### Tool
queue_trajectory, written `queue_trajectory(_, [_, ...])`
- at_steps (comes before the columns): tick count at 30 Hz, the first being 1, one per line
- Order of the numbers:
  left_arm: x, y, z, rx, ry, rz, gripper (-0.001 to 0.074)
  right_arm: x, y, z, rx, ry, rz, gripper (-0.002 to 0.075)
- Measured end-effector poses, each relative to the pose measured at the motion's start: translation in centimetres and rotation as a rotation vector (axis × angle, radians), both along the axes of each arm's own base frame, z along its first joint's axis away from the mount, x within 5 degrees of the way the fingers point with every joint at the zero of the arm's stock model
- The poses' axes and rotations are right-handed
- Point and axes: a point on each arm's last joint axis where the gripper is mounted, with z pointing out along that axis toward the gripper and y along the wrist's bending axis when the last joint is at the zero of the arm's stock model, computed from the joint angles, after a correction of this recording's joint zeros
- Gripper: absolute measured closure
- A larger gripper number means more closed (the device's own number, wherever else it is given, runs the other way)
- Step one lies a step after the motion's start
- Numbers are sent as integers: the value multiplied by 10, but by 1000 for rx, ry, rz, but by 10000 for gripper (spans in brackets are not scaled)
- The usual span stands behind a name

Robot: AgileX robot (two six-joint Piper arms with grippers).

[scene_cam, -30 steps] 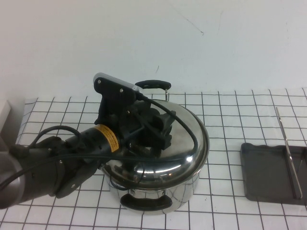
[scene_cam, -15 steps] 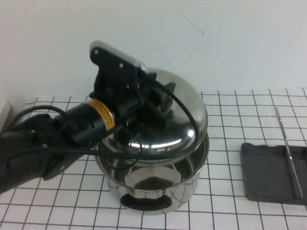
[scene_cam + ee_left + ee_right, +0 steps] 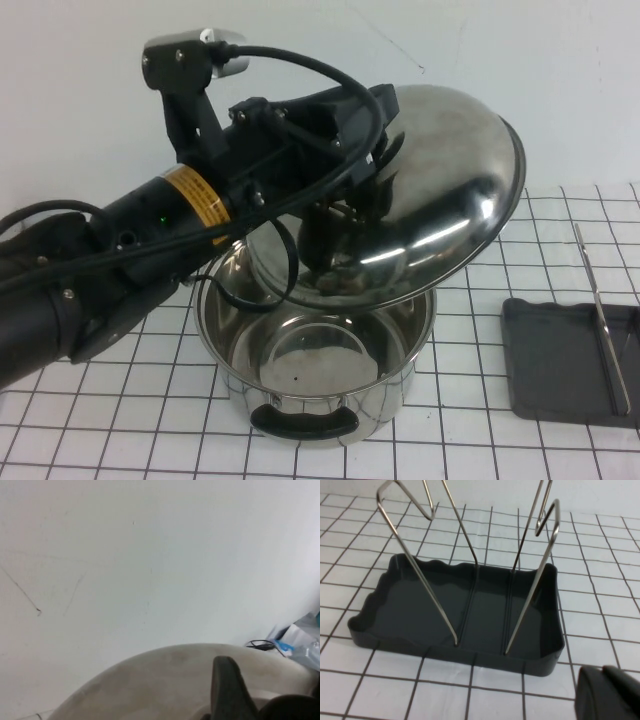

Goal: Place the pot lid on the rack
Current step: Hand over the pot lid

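Stainless steel fills the middle of the high view: the pot lid (image 3: pixel 440 215) hangs in the air, tilted steeply, its domed top facing back toward the left arm, its lower rim just over the open mouth of the pot (image 3: pixel 315 375). The left claw (image 3: pixel 350 205) is pressed against the lid's centre from the robot's side, its fingers closed on the lid's knob; the knob itself is hidden behind the claw body. A black cable loops over the arm behind the claw. In the left wrist view the pale curve of the lid (image 3: pixel 165 685) rises just beyond one dark fingertip (image 3: pixel 227 687), with the white wall behind.

Directly below the left claw stands the pot, uncovered, its shiny inside bare, a black handle (image 3: pixel 305 422) on its near side. It rests on the white gridded surface (image 3: pixel 470 440).

Well off to the right of the left claw, and lower, lies the rack (image 3: pixel 570 372), a dark grey tray with a thin metal bar slanting up from it, apart from the pot.

The right claw appears only in the right wrist view, as a dark tip (image 3: pixel 610 692) at the corner, near the rack (image 3: pixel 465 612), whose wire loops stand up from the tray. The right claw is closed.
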Motion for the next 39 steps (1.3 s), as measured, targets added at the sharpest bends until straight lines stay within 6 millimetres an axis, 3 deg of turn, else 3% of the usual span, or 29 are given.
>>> queue_trajectory(11, [5, -20, -15, -284, 1, -215, 422, 0, 0, 0, 16, 0, -1, 729])
queue_trajectory(13, [6, -23, -20, -318, 11, -245, 422, 0, 4, 1, 155, -15, -11, 729])
queue_trajectory(18, [16, -30, -40, -339, 87, -244, 422, 2, 20, 11, 953, -28, -64, 729])
queue_trajectory(20, [20, -32, -48, -343, 124, -235, 422, 2, 22, 15, 1075, -42, -63, 729])
queue_trajectory(32, [24, -33, -52, -375, 169, -227, 422, 2, 24, 25, 1088, -117, 7, 729])
queue_trajectory(34, [24, -33, -52, -375, 169, -227, 422, 1, 26, 35, 1041, -143, 65, 729])
queue_trajectory(39, [24, -33, -52, -375, 169, -227, 422, -6, 32, 82, 932, -302, 241, 707])
